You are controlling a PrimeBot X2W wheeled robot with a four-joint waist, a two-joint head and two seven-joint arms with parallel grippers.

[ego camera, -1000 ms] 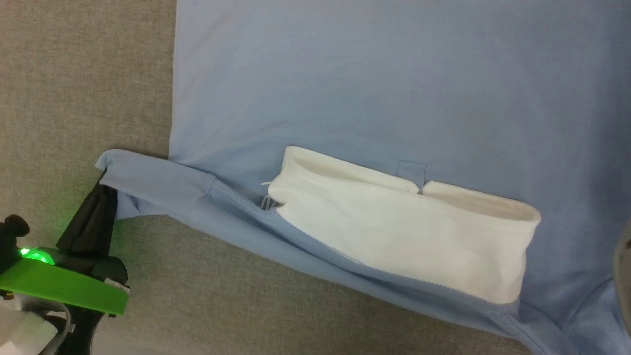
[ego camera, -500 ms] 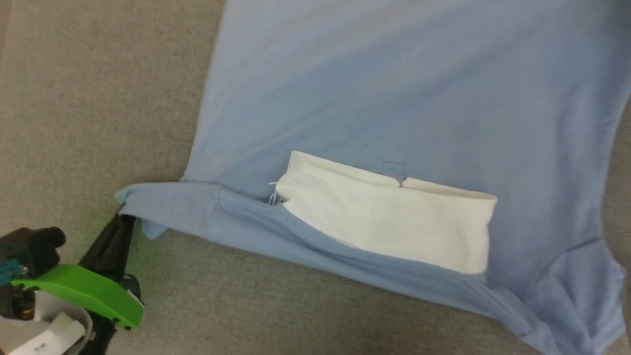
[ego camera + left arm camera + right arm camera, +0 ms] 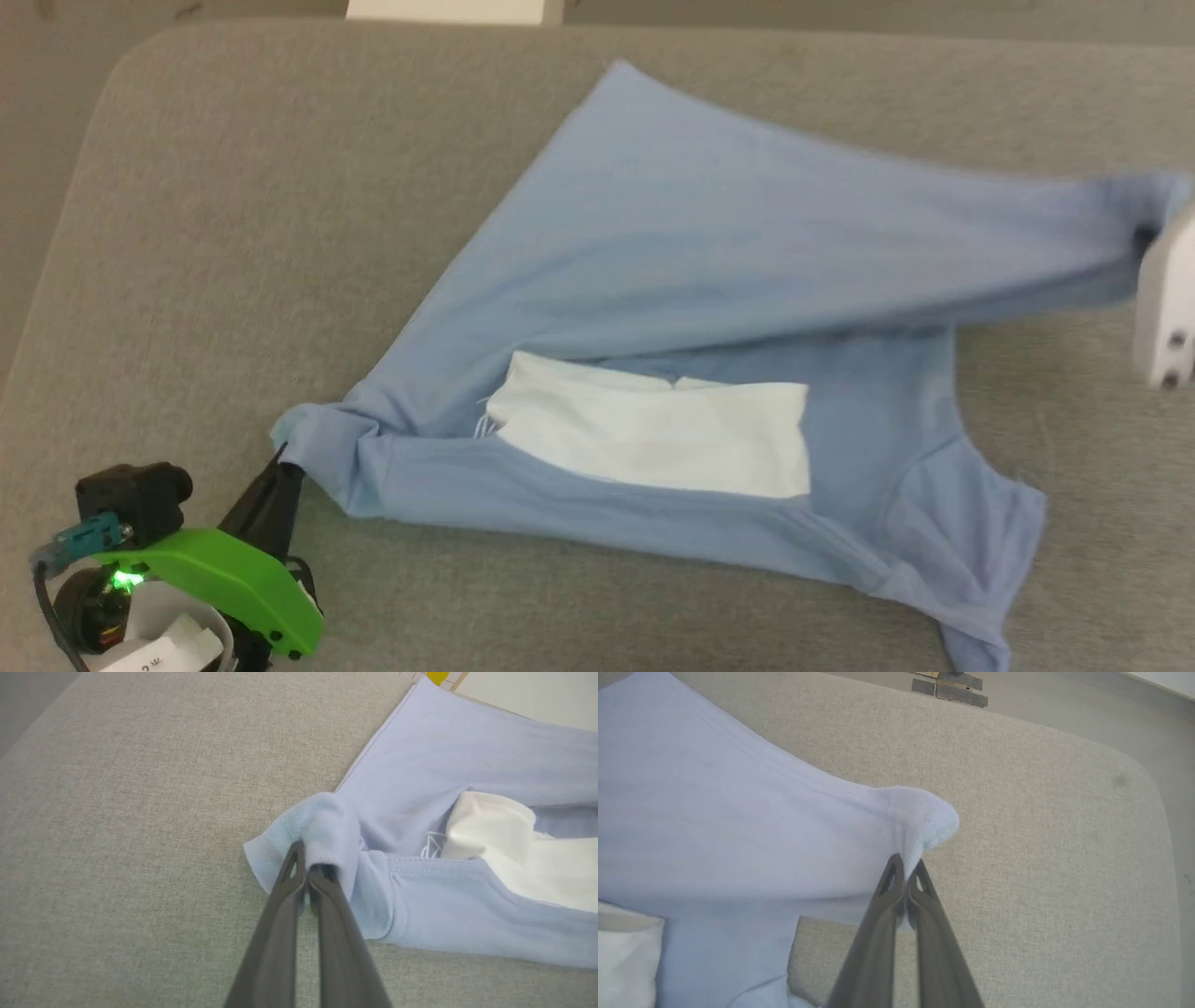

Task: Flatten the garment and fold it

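The garment, a light blue shirt with a white neck lining, lies across the grey padded table, its neck side nearest me. My left gripper is shut on the bunched blue sleeve end at the lower left; the left wrist view has its fingertips pinching that fold of garment. At the right edge my right gripper is shut on a far corner, held up off the table and pulled taut. In the right wrist view the tips clamp the knit corner of the garment.
The grey table has rounded corners and bare fabric left of and in front of the shirt. A white box stands beyond the far edge. The other sleeve lies crumpled at the lower right. Floor lies past the table.
The head camera has pulled back, so the whole shirt shows. My right gripper has shut on a corner and drawn it up to the right. The left grip holds as before.
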